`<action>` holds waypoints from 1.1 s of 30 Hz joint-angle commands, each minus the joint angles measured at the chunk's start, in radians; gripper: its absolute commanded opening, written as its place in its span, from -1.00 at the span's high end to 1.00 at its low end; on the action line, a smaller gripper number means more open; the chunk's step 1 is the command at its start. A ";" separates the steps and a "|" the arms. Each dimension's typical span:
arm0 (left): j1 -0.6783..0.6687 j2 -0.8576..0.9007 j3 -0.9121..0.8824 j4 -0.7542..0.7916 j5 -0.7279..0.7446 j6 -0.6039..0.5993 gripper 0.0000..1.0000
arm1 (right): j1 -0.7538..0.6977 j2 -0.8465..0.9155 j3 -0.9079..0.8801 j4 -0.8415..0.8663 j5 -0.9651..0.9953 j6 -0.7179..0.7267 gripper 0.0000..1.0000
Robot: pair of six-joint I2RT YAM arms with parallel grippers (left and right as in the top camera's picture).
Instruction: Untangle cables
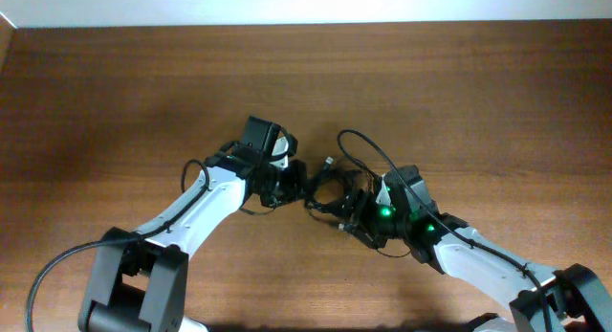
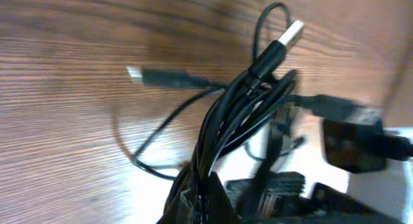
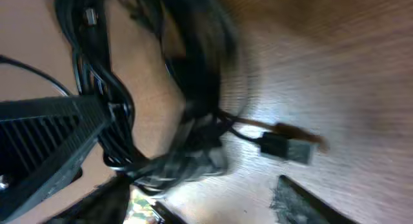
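Note:
The cables are a knot of thin black cords in the middle of the table, between my two grippers. My left gripper comes at the knot from the left and is shut on a bundle of the cords. In the left wrist view the cables rise from the left gripper to a silvery USB plug. A small plug lies loose to the left. My right gripper is open at the knot's right side. In its view the cables lie blurred beside its left finger.
Brown wooden table all round. A dark plug on one cord lies on the wood ahead of the right gripper. One cord loops away towards the back. Thicker arm cables trail off at the front left.

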 commanded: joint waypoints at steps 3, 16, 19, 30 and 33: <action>0.004 -0.024 0.021 0.029 0.237 -0.023 1.00 | 0.006 0.005 -0.002 0.059 0.043 -0.014 0.70; 0.212 -0.024 0.021 0.069 0.230 -0.215 1.00 | 0.004 0.005 -0.002 -0.056 0.016 -0.220 0.91; 0.246 -0.024 0.021 0.067 0.229 -0.342 0.95 | 0.004 0.005 -0.002 -0.066 0.016 -0.220 0.30; 0.212 -0.024 0.021 -0.050 -0.234 0.143 -0.53 | 0.005 0.005 -0.002 -0.066 0.017 -0.220 -0.04; 0.212 -0.024 0.021 -0.037 -0.321 0.291 -0.34 | 0.005 0.005 -0.002 -0.066 0.045 -0.219 -0.06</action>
